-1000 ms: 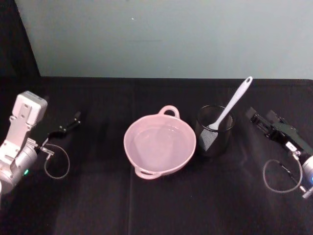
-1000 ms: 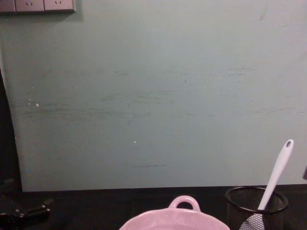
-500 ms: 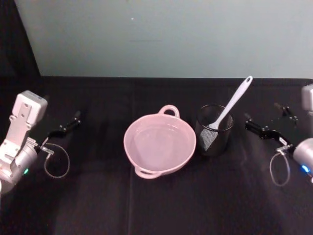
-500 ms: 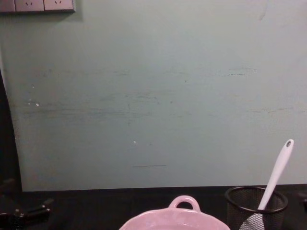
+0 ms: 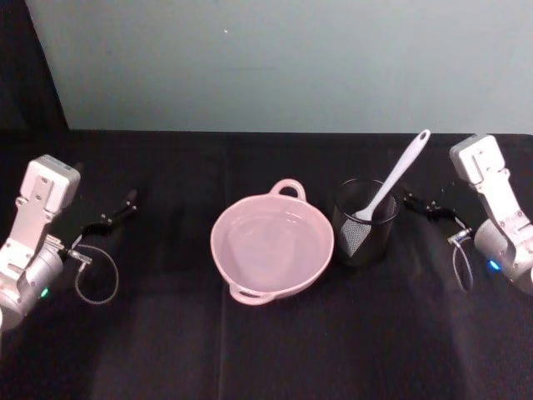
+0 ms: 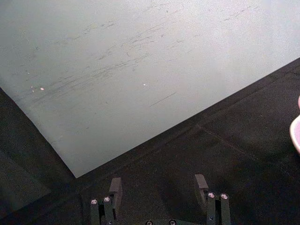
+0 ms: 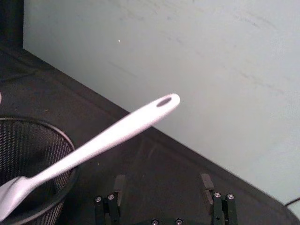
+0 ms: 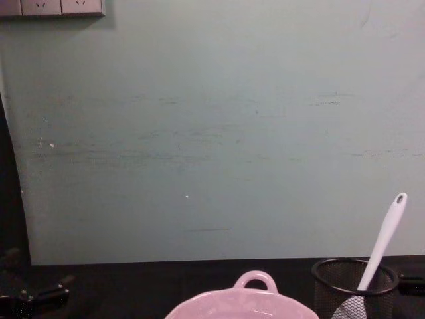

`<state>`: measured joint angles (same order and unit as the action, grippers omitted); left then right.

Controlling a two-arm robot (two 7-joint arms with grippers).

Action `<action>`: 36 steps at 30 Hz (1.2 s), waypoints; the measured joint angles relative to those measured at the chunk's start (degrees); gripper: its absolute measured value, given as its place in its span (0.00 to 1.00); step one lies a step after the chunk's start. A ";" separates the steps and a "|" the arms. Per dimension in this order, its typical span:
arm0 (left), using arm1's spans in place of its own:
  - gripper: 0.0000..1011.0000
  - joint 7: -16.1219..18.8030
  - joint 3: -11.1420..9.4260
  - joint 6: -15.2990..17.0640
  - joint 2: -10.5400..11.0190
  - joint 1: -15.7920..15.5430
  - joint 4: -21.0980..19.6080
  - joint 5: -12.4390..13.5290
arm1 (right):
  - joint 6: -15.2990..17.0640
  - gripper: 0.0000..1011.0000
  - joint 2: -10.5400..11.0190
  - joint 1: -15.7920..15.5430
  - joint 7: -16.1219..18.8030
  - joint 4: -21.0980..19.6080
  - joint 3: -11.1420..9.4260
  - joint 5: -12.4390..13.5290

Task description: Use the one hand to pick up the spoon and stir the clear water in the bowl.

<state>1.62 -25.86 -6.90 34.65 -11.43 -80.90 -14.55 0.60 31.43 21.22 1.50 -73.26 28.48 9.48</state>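
My right gripper [image 7: 164,194], jaws spread, sits at the cup's [image 5: 365,223] three o'clock; nudging the spoon [image 5: 390,186] could topple it.

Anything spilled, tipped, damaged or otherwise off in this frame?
Nothing stands out. The pink bowl sits upright with no wet patch around it on the black table. The spoon leans in the upright mesh cup. The right gripper is open beside the cup; the left gripper is open at the table's left.

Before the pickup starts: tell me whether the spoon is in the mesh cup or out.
In. The spoon leans with its blade inside the black mesh cup, handle sticking out above the rim.
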 joint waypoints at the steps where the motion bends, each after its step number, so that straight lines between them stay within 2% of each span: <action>1: 1.00 0.00 0.00 0.00 0.00 0.00 0.00 0.00 | -1.03 0.99 -0.41 0.46 -0.12 0.88 0.14 -0.83; 7: 1.00 0.00 0.00 0.00 0.00 0.00 0.00 0.00 | -5.05 0.99 -1.71 1.71 -0.61 3.83 0.30 -3.30; 17: 1.00 0.00 0.00 0.00 0.00 0.00 0.00 0.00 | -8.12 0.99 -3.20 1.58 -0.70 6.48 -0.31 -4.94; 26: 1.00 0.00 0.00 0.00 0.00 0.00 0.00 0.00 | -8.32 0.99 -3.86 0.89 -0.73 6.65 -1.05 -6.16; 36: 1.00 0.00 0.00 -0.01 0.00 0.00 0.00 0.00 | -8.30 0.99 -3.85 0.94 -0.69 6.64 -1.00 -6.03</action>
<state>1.62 -25.86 -6.91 34.65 -11.43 -80.90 -14.55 -7.70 27.58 22.15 0.80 -66.62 27.47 3.45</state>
